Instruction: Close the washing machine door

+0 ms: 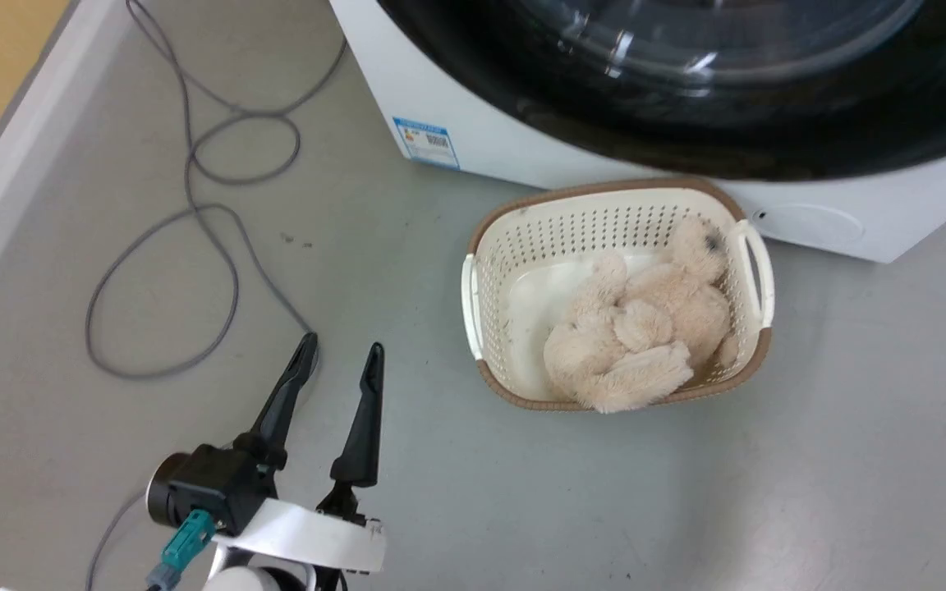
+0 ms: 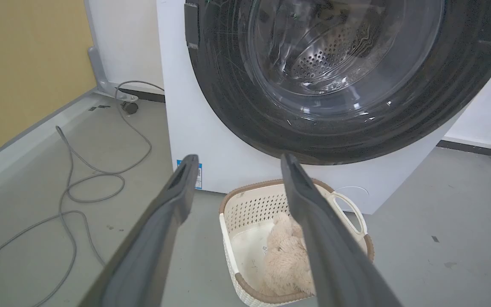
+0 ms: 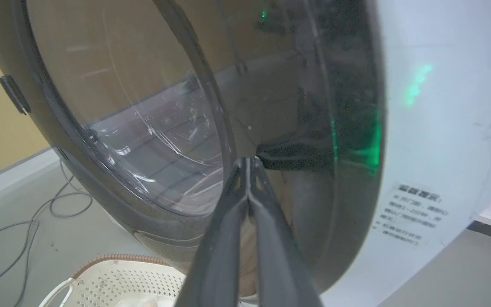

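Showing glossy black rim, clear bulging glass — washing machine door [image 2: 237,111] | left claw [image 1: 342,345] apart | right claw [image 3: 249,160] together

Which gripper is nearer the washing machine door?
Right. The right gripper, fingers shut, is at the rim of the washing machine door; the left gripper hangs open over the floor, apart from it.

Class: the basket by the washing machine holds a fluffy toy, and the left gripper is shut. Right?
No: the left gripper is open, not shut, as the head view shows. The basket by the washing machine does hold the fluffy toy.
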